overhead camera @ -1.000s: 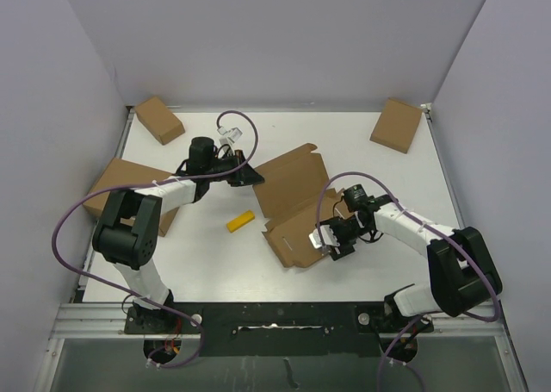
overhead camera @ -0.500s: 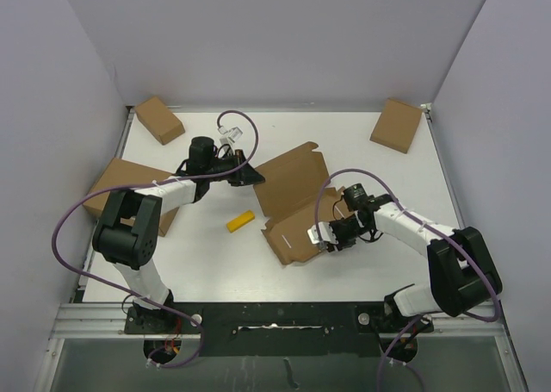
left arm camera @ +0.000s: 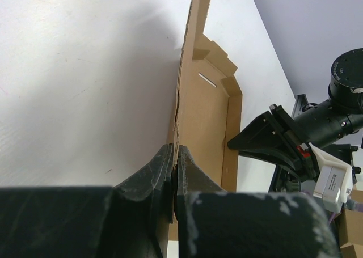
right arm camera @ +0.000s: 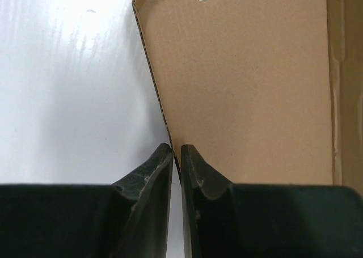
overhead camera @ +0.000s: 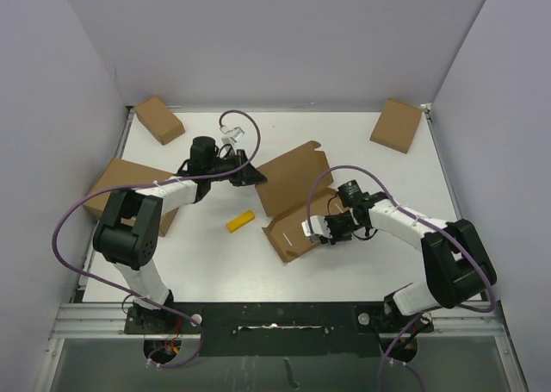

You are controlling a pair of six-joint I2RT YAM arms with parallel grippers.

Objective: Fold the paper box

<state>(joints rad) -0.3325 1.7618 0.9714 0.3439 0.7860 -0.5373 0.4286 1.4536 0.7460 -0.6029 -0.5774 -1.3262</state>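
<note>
The paper box [overhead camera: 291, 185] is a brown die-cut cardboard sheet, partly folded, at the middle of the table. My left gripper [overhead camera: 255, 178] is shut on its far-left edge, and the left wrist view shows the cardboard wall [left arm camera: 205, 108] running upright out of the shut jaws [left arm camera: 175, 156]. My right gripper [overhead camera: 319, 228] is at the box's near-right panel. In the right wrist view its fingers [right arm camera: 177, 153] pinch the thin edge of a brown panel [right arm camera: 244, 82] that has a slot near its top.
A small yellow block [overhead camera: 240, 221] lies left of the box. Closed brown boxes sit at the back left [overhead camera: 159, 120] and back right [overhead camera: 396, 125]. A larger one [overhead camera: 120, 185] lies under the left arm at the table's left edge.
My right gripper has closed onto the box's near panel; the near panel now stands more upright and narrower. The left arm has held still.
</note>
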